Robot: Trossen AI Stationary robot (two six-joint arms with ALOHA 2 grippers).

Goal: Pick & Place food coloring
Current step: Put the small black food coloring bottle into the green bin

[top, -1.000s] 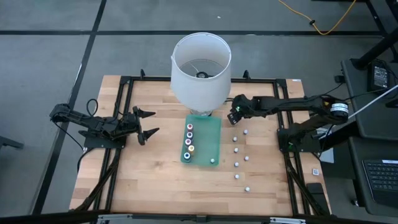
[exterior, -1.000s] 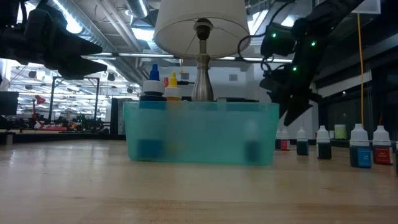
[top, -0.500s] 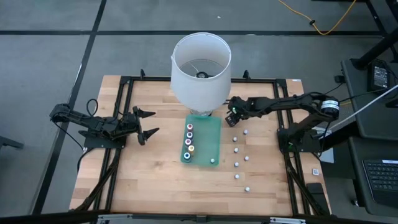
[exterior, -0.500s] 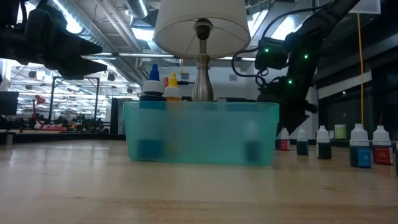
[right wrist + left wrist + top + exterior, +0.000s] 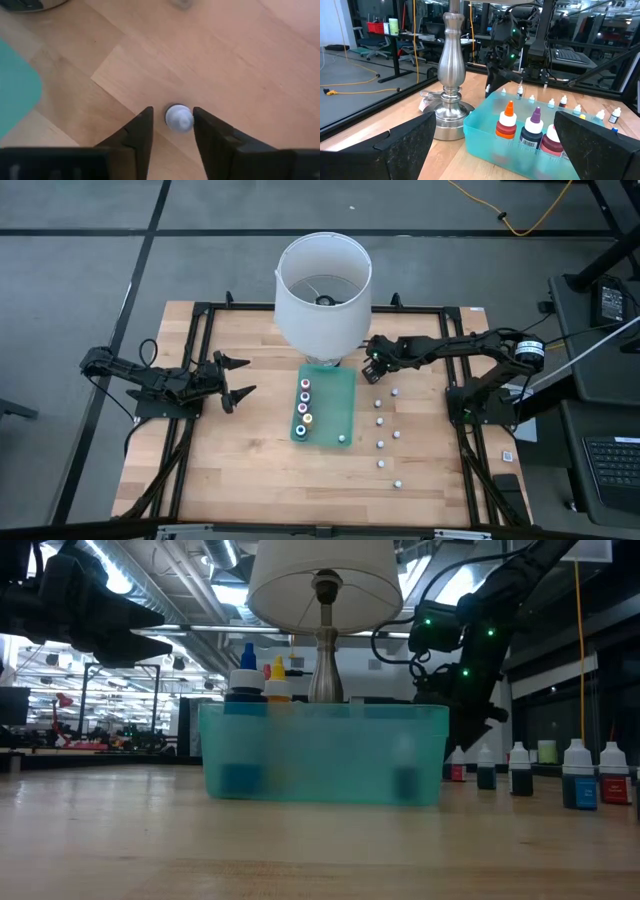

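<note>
Pick step: the right gripper straddles a white-capped bottle, fingers not quite gripping. Next, squeeze, lift, carry to the teal bin. The left gripper waits open.

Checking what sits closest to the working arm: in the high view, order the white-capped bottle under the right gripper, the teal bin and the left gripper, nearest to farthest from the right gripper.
1. White-capped bottle, between the right gripper's fingers.
2. Teal bin, mid-table beside it.
3. Left gripper, far across the table.
</note>
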